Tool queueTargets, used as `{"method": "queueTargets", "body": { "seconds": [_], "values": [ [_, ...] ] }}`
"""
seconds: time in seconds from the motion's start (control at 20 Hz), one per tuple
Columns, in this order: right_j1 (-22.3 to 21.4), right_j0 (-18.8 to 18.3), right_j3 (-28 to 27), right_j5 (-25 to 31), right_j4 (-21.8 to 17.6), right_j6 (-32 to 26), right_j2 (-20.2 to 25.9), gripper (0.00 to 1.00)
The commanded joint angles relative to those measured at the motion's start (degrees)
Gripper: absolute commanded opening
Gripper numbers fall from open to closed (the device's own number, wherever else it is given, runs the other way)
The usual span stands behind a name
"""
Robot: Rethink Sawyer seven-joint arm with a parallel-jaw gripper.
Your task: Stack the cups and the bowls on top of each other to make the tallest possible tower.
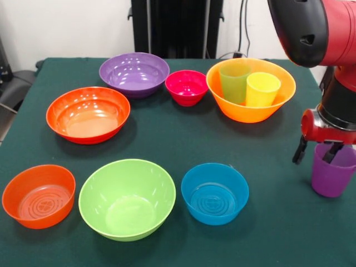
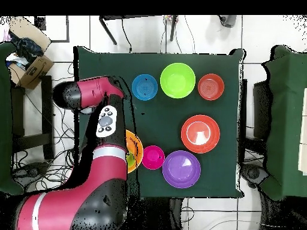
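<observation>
I see my gripper (image 1: 318,153) at the right side of the worktop (image 1: 167,144), right at the purple cup (image 1: 332,172). The cup stands upright on the green cloth. One black finger dips inside the cup's mouth and the other hangs down outside its left wall, so the cup's rim sits between my jaws. The jaws are not squeezing the rim, just sitting loose around it.

The big orange bowl (image 1: 251,89) sits at the back, to the right. The green cup (image 1: 233,82) and the yellow cup (image 1: 262,89) stand inside it, side by side and touching. Just left of that bowl is the small pink bowl (image 1: 186,87), and left of that is the purple bowl (image 1: 134,73). The wide red-orange bowl (image 1: 88,114) sits further left and nearer to me.

In the front row I see the small orange bowl (image 1: 39,195) on the left, the big lime green bowl (image 1: 127,197) in the middle and the small blue bowl (image 1: 214,192) on the right. All of these bowls are open side up and none is stacked on another.

From above, my red arm (image 2: 102,114) covers the purple cup and most of the big orange bowl.
</observation>
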Motion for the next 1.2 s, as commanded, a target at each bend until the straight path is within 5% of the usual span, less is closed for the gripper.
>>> {"method": "queueTargets", "body": {
  "seconds": [0.05,0.6,0.65,1.2],
  "values": [
    [0.6,-1.2,0.6,-1.8,-2.3,-2.6,5.8,1.00],
    [0.3,-2.6,2.3,-3.9,-1.3,-4.1,8.9,1.00],
    [0.2,-2.9,2.6,-3.9,-1.2,-4.1,9.6,0.00],
    [-5.0,-5.6,9.1,-3.1,3.0,-1.4,13.4,0.00]
  ]
}}
